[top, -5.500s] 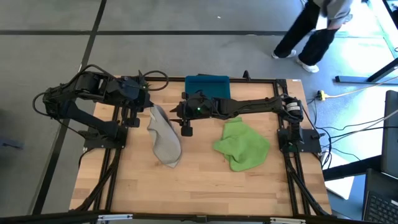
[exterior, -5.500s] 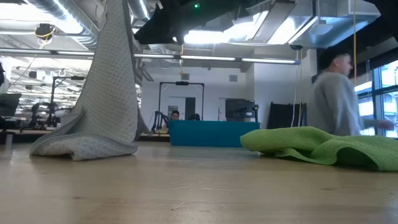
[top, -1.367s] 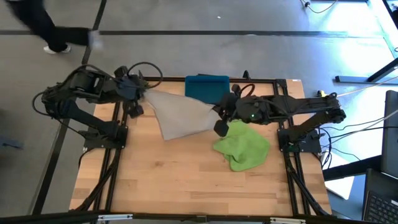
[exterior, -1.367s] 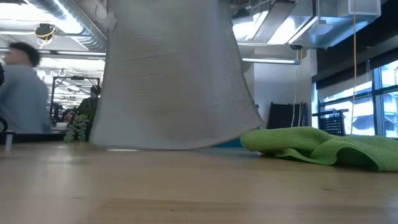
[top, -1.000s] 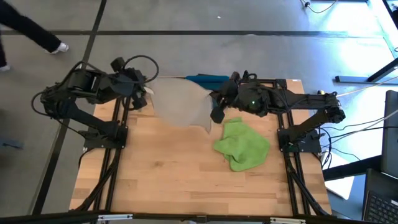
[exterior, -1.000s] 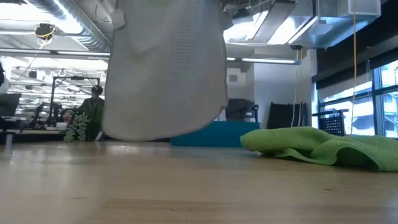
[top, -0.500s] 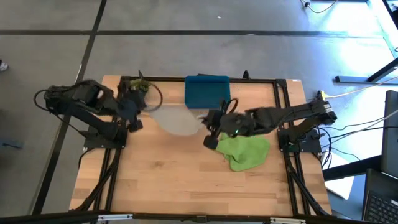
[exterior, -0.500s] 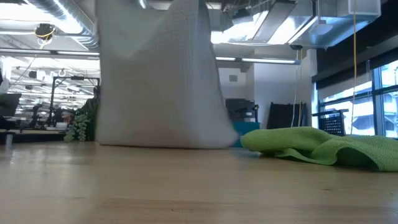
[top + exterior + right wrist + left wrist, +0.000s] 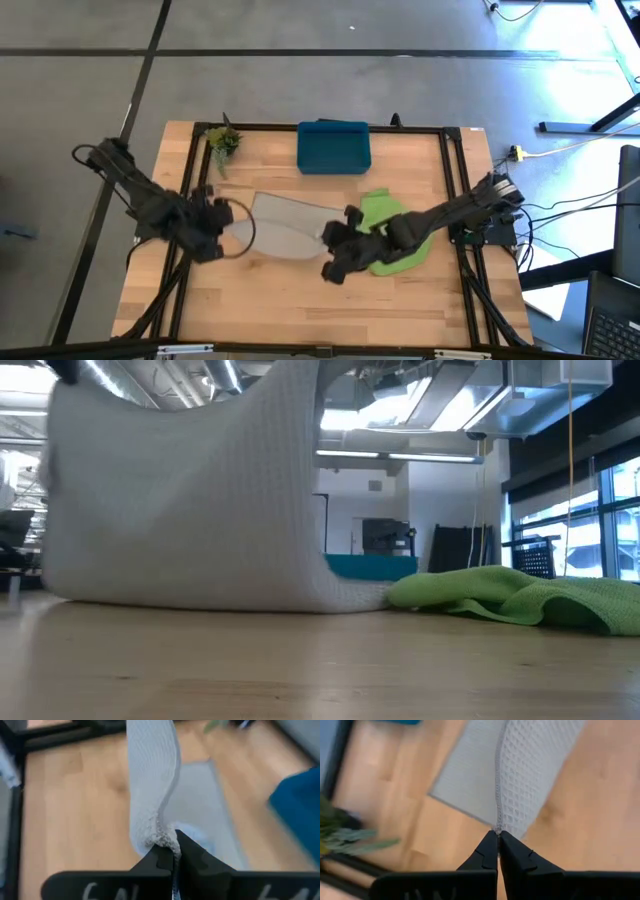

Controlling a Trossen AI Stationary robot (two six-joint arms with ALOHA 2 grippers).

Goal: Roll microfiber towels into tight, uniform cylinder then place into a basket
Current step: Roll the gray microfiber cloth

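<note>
Pale wooden boards make up the table, framed by black rails, with grey floor around it and an open workshop hall with ceiling lights seen beyond in the low view. Near the far edge of the table sits the teal-blue basket, and a small green plant sprig lies near the far left corner, well apart from it. Across the middle of the table the light grey towel is stretched between both arms. The left gripper sits at the towel's left end, and in its wrist view its two dark fingers are pressed together on a corner of the waffle-textured cloth, which runs away from them down to the boards. The right gripper is at the towel's near right corner, its fingers likewise pinched tight on a fold of the grey cloth's edge. In the low view the grey towel hangs as a wide sheet with its lower edge on the table, just beside the lime green towel. That green towel lies crumpled on the right half of the table, partly under the right arm, with the basket showing behind it.
</note>
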